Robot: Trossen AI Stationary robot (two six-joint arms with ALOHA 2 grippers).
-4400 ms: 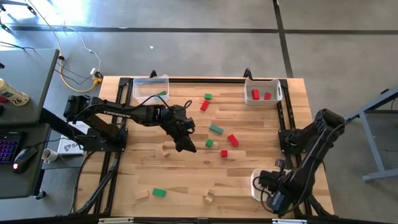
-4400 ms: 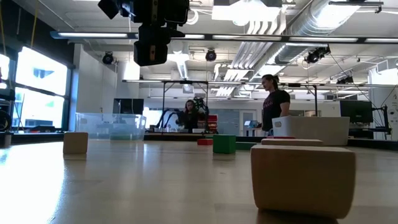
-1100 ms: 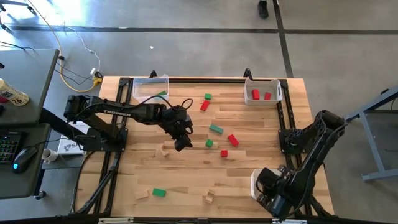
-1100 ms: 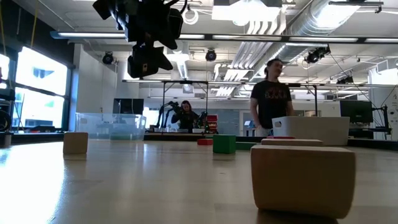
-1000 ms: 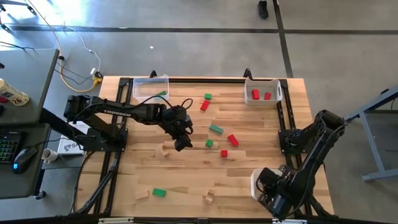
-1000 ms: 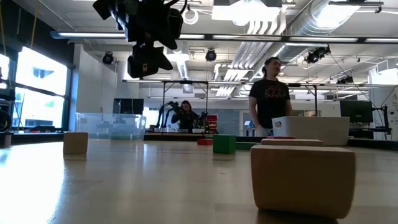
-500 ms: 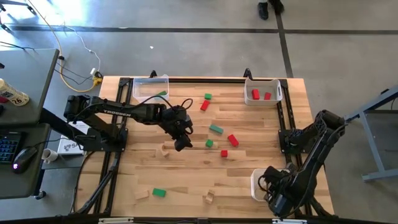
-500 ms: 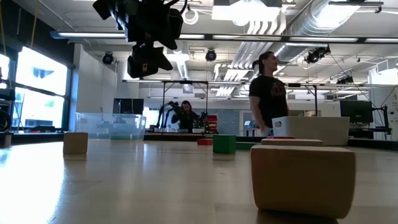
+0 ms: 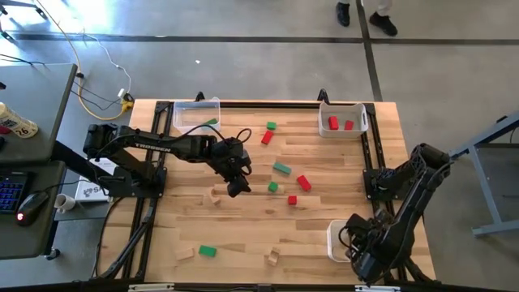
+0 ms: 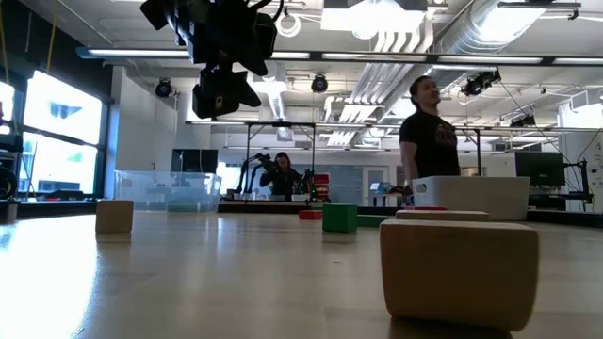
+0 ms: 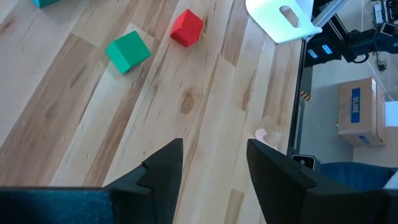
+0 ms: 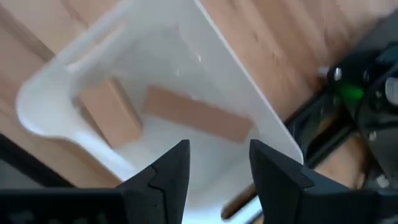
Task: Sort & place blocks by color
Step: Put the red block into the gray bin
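Note:
Small blocks lie scattered on the wooden table: red ones (image 9: 303,182), green ones (image 9: 281,168) and plain wood ones (image 9: 216,195). My left gripper (image 9: 237,190) hangs open and empty above the table's middle; in its wrist view my left gripper (image 11: 214,180) looks past a green cube (image 11: 127,51) and a red cube (image 11: 187,27). My right gripper (image 9: 357,247) hovers open and empty over the white bin (image 9: 332,240) at the near right corner. Under my right gripper (image 12: 217,180), two plain wood blocks (image 12: 196,115) lie in that bin.
A clear bin (image 9: 197,113) at the far left holds a green block. A white bin (image 9: 343,118) at the far right holds two red blocks. More blocks lie near the near edge (image 9: 208,251). A person (image 10: 431,132) stands beyond the table.
My right gripper has shifted slightly toward the table's right edge above the near white bin, opening partway. The person in the room behind has walked to the right in the low view. The blocks have stayed where they were.

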